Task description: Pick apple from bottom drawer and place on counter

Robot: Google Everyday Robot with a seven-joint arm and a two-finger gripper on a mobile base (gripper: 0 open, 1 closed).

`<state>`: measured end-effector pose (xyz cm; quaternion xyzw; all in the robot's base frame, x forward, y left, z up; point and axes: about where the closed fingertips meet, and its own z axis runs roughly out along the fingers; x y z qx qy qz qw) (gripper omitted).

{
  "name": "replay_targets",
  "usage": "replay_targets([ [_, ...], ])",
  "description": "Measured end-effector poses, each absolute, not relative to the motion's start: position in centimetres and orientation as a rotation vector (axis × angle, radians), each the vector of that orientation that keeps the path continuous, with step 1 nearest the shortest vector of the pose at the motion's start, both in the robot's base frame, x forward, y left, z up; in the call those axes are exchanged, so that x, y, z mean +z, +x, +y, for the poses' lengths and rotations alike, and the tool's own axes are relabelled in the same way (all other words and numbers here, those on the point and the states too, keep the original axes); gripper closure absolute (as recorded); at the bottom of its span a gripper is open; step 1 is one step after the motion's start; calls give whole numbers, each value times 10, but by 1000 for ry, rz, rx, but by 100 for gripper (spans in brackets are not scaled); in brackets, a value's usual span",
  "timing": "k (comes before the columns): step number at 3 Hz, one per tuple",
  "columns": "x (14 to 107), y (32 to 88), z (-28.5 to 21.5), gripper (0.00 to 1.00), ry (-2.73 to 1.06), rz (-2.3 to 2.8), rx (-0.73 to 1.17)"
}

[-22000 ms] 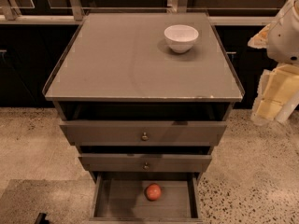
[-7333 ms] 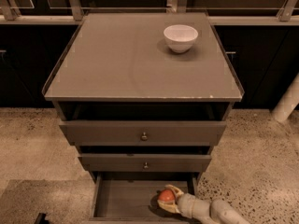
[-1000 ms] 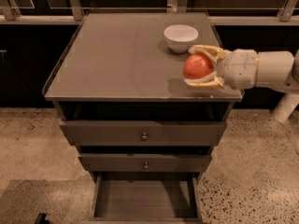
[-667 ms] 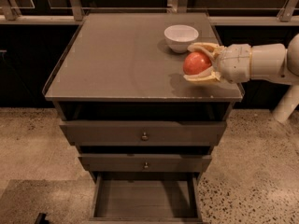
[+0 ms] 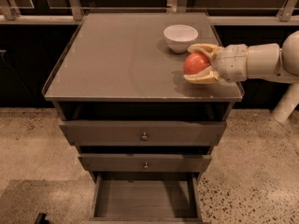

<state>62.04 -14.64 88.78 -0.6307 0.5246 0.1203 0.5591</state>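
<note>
The red-orange apple (image 5: 195, 63) sits between the two cream fingers of my gripper (image 5: 193, 63), which is shut on it. The gripper reaches in from the right, over the right side of the grey-brown counter (image 5: 117, 55), and casts a shadow on the top just below and left of the apple. Whether the apple touches the surface I cannot tell. The bottom drawer (image 5: 145, 199) stands pulled open at the foot of the cabinet, its floor bare.
A white bowl (image 5: 181, 37) stands on the counter just behind the gripper. Two knobbed drawers (image 5: 144, 133) above the bottom one are slightly open. Speckled floor surrounds the cabinet. A white arm segment (image 5: 286, 101) hangs at the right.
The gripper has carried the apple up from the bottom drawer to the counter. Over the last second it has held still.
</note>
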Motion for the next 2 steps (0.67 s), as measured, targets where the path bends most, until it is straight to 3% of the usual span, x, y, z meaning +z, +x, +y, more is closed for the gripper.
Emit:
replay_targets([
  [2, 888, 620, -146, 34, -1487, 1237, 284],
])
